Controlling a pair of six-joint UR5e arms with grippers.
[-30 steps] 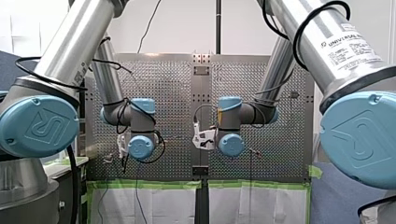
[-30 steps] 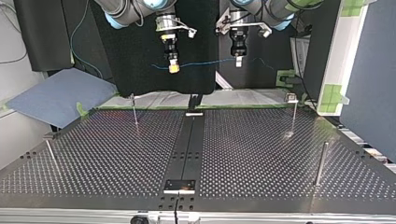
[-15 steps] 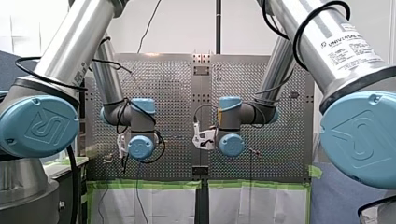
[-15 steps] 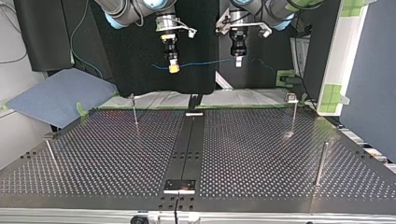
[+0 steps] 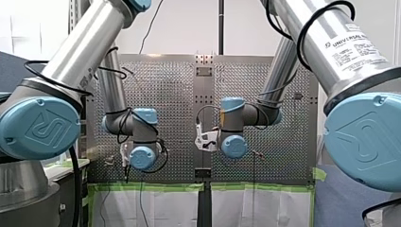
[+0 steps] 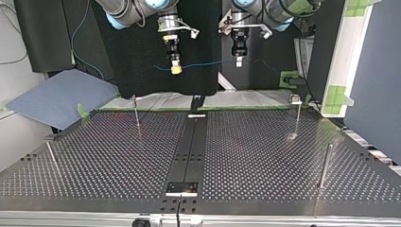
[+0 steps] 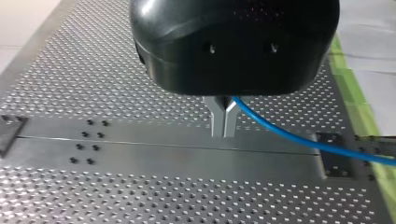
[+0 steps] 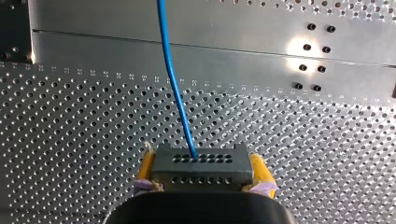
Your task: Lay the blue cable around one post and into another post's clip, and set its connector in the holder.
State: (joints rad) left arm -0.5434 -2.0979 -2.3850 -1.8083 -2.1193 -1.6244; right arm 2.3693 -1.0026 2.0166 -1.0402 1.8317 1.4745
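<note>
Blue cable (image 6: pixel 208 63) hangs in the air as a shallow span between the two pincers. It sits high over the far edge of the counter (image 6: pixel 265 156), well apart from every post (image 6: pixel 297 118). Change noted: against half a second ago, the left arm's wrist sits lower in the front view. In the top view the left pincer (image 6: pixel 239 60) has edged slightly toward the right pincer (image 6: pixel 176 69); the right arm reads unchanged. Judgement: the carry toward the posts is beginning and routing has not started, since the cable touches no post. Right wrist view shows what the others cannot: yellow pads (image 8: pixel 259 169) clamp a dark connector (image 8: pixel 201 165), with the cable leaving its face. Left wrist view shows metal fingers (image 7: pixel 215 116) drawn narrow, nipping the cable, which trails off to one side above the counter's centre strip. Front view shows only the wrists, not the pincer tips.
</note>
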